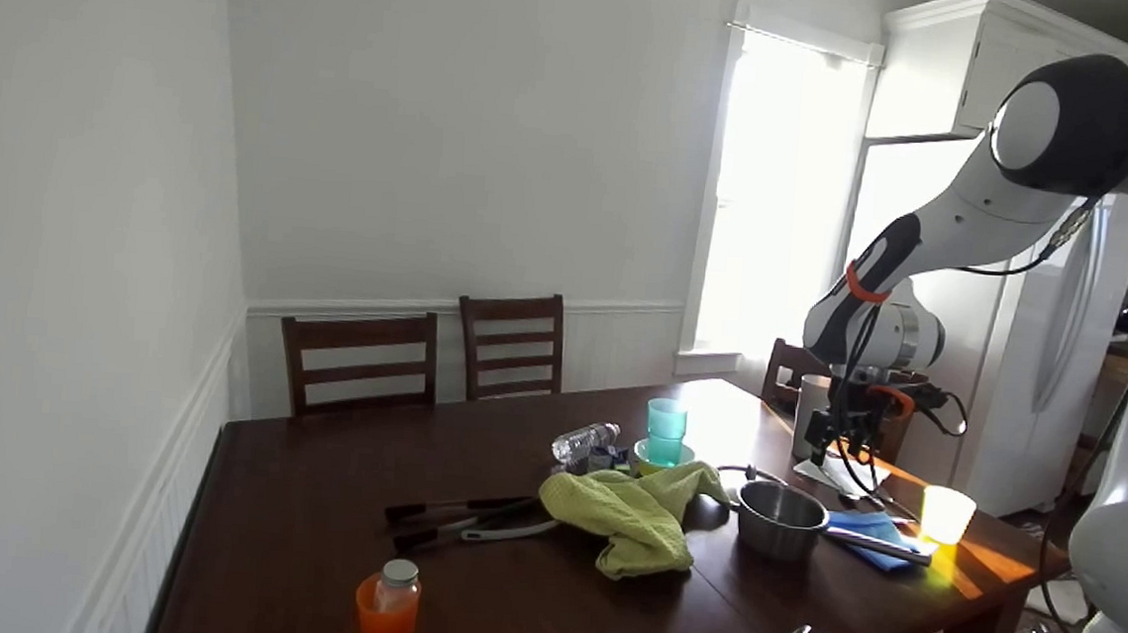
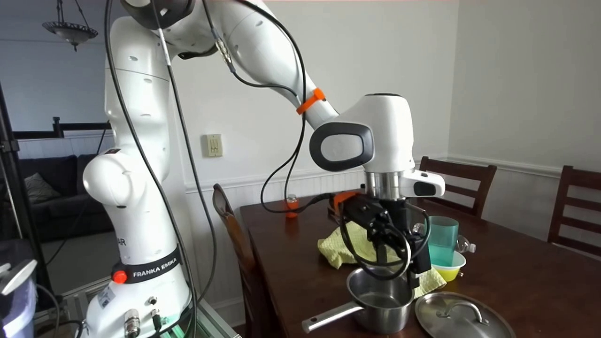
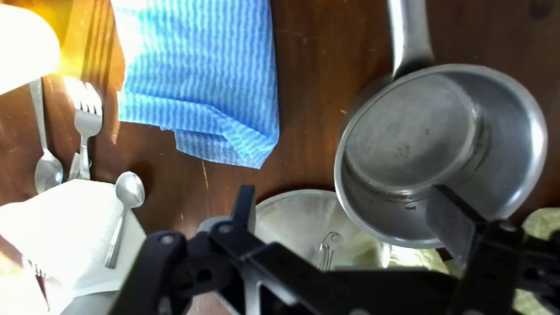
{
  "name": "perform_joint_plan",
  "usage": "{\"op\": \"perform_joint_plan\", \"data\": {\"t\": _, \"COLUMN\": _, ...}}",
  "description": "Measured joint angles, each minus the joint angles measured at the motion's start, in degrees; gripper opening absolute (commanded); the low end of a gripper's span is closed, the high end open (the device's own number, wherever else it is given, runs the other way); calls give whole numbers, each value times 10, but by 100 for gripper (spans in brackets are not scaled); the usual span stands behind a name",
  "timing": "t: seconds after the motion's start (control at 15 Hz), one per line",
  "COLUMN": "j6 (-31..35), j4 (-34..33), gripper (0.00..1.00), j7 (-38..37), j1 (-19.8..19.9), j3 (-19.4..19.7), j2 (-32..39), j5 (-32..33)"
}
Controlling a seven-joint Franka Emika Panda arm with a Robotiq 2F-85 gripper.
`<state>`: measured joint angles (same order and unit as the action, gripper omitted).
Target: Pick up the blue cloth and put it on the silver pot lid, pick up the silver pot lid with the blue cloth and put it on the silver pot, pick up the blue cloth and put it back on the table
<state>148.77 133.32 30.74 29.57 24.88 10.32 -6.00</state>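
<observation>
Nearest the camera, along the lower edge of the wrist view, the gripper [image 3: 343, 203] is held with its jaws spread wide, and nothing is pinched between them. At bottom centre the lid [image 3: 293, 225] is partly hidden behind it, while the pot [image 3: 437, 148] is seen uncovered at right, its mouth overlapped by one fingertip [image 3: 448, 218]; whether that tip is below the rim cannot be told. At upper left of centre the blue cloth [image 3: 201, 74] is seen lying folded on the worktop [image 3: 308, 100], near the lid but apart from it. From this the first step is judged to be in hand: the blue cloth has yet to be gripped, and neither has the lid been draped nor the pot covered. For the next move, the gripper would need to be carried toward the upper left of the frame, lowered over the blue cloth, and brought together on a ridge near its crumpled lower edge. Some height should probably be gained first, lest the pot be knocked. A generous fold would best be taken, since the lid's handle [image 2: 465, 304], seen arched at lower right in an exterior view, must later be covered by it.
</observation>
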Motion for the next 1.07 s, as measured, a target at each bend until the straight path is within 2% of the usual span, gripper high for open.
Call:
{"op": "perform_joint_plan", "data": {"t": 0.27, "j6": 0, "j4": -3, "gripper": 100, "j7": -7, "j1": 10, "j3": -1, "j2": 18, "j5": 0}}
{"op": "perform_joint_plan", "data": {"t": 0.73, "j6": 10, "j4": -33, "gripper": 100, "j7": -10, "j1": 85, "j3": -1, "j2": 85, "j5": 0}}
{"op": "perform_joint_plan", "data": {"t": 1.07, "j6": 13, "j4": -51, "gripper": 100, "j7": -10, "j1": 153, "j3": -45, "j2": 130, "j5": -4}}
